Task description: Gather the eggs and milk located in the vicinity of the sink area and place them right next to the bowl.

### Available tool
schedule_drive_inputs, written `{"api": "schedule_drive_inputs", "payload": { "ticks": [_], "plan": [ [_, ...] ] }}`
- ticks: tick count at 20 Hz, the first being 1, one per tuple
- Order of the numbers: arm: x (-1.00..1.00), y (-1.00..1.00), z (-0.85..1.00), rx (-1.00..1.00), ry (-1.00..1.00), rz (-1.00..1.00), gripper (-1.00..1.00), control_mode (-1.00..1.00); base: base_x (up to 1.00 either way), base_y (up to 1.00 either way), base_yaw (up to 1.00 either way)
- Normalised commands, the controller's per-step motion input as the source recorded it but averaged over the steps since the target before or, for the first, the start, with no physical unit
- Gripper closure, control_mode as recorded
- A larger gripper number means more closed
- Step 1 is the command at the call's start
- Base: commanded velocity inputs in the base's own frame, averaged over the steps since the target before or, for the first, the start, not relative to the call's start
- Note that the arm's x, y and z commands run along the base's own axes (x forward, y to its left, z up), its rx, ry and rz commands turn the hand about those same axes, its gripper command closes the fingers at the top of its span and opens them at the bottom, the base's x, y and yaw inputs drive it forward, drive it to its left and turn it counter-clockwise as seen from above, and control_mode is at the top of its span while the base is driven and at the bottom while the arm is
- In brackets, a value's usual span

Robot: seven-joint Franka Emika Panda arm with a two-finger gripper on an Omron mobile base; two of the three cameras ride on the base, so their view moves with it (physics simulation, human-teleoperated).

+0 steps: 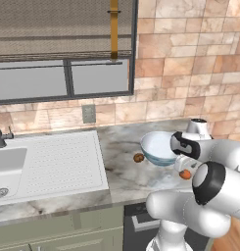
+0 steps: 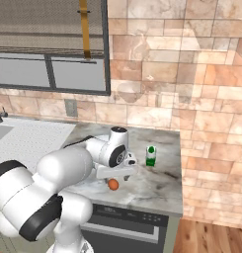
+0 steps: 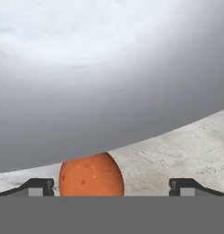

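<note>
End effector (image 3: pixel 111 186) spread wide around the orange egg (image 3: pixel 91 175), sitting on the worktop (image 3: pixel 186 146) right against the bowl (image 3: pixel 99 77).

Hiding most of the bowl (image 2: pixel 88 170) behind the white arm in the right base view. Cutting the sink (image 1: pixel 23 166) at the left edge. Showing the orange egg (image 3: pixel 91 176) only partly, lower half lost below the fingers (image 3: pixel 40 186). Blurring the small bottle's (image 2: pixel 151 156) label.

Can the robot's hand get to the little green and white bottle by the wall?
Probably yes. The gripper is open, the bottle stands alone on bare counter just beyond it; the orange egg lies beneath the hand.
</note>
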Motion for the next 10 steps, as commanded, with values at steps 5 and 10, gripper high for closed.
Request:
{"api": "schedule_drive_inputs", "payload": {
  "ticks": [5, 10],
  "plan": [
    [-0.06, 0.03, -0.05, 0.0, 0.0, 0.0, -1.0, -1.0, 0.0, 0.0, 0.0],
    [-0.07, 0.0, -0.12, 0.0, 0.0, 0.0, -1.0, -1.0, 0.0, 0.0, 0.0]
  ]
}}
